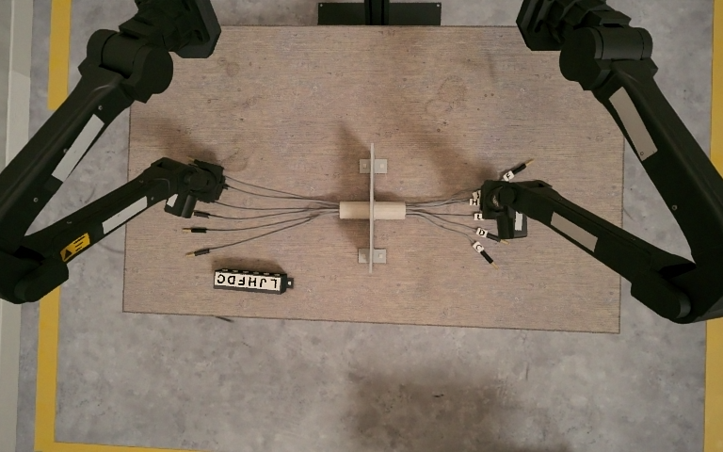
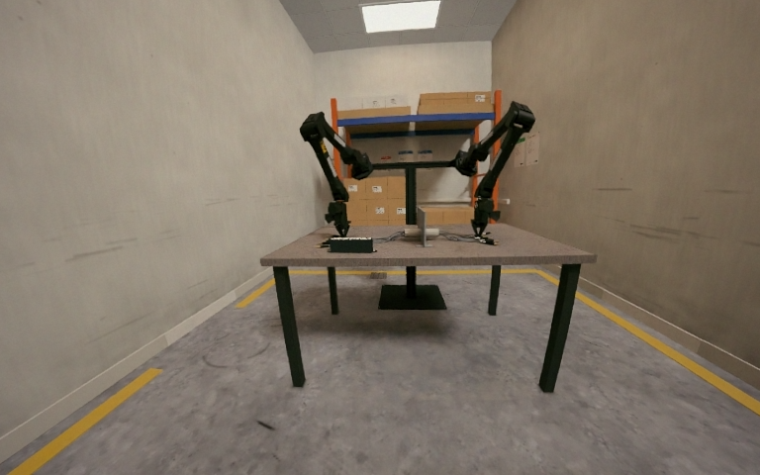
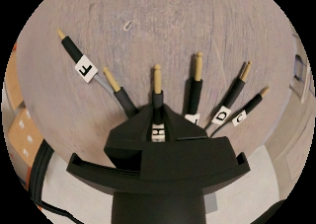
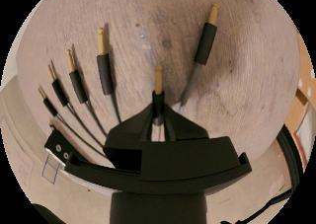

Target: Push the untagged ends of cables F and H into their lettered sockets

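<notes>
Several grey cables run through a beige conduit and fan out on both sides. The tagged ends lie on the right in the overhead view. My left gripper is low on the table there, shut on the plug tagged H. The plug tagged F lies free to one side of it. The untagged plugs lie on the left. My right gripper is down among them, shut on one untagged plug. The black junction box, lettered L J H F D C, lies near the table's front edge.
A thin upright plate on two brackets holds the conduit at mid-table. Four loose untagged plugs lie between my right gripper and the junction box. Tagged plugs D and C lie beside my left gripper.
</notes>
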Tool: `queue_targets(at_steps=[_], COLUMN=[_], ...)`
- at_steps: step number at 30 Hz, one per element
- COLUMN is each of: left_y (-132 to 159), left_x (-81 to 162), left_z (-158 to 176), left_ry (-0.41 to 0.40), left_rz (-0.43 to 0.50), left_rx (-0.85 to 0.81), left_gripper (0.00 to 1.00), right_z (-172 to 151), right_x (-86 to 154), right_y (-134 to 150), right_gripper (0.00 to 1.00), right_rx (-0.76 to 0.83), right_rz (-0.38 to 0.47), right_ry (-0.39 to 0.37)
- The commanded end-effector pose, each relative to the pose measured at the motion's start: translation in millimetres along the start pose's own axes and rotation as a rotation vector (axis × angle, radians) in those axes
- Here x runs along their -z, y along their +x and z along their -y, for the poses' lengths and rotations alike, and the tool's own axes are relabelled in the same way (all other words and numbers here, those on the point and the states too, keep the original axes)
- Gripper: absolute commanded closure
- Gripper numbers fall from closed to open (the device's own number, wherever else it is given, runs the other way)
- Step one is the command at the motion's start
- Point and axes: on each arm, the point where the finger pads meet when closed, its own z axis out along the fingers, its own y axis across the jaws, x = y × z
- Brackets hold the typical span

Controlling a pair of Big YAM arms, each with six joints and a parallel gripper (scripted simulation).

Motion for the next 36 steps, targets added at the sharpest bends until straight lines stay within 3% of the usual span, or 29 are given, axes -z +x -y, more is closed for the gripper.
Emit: queue_targets(at_steps=[1,4,5,6,10,17,22,27,34,36], left_y=[0,0,0,0,0,0,0,0,0,0], left_x=[1,1,1,1,1,1,1,1,1,1], left_z=[1,1,1,1,1,1,1,1,1,1], left_ry=[0.004,0.004,0.004,0.004,0.004,0.004,0.004,0.004,0.004,0.004], left_rz=[0.0,0.0,0.0,0.0,0.0,0.0,0.0,0.0,0.0,0.0], left_rx=[0.01,0.01,0.01,0.01,0.01,0.01,0.01,0.01,0.01,0.01], left_gripper=[0.89,0.92,1.0,0.95,0.95,0.95,0.95,0.95,0.95,0.95], right_z=[-6,-6,-2,-1,2,3,4,-13,-76,-76], right_x=[3,3,2,9,24,88,104,87,57,57], right_y=[-1,-1,0,0,1,4,4,23,84,84], right_gripper=[0.94,1.0,0.95,0.95,0.95,0.95,0.95,0.95,0.95,0.95], right_rx=[-0.017,-0.017,-0.006,-0.017,-0.015,-0.01,-0.01,-0.048,-0.036,-0.036], right_rz=[0.002,0.002,0.001,0.001,-0.001,-0.005,-0.005,-0.019,-0.014,-0.014], right_ry=[-0.015,-0.015,-0.007,-0.009,0.001,0.0,0.0,0.014,0.013,0.013])
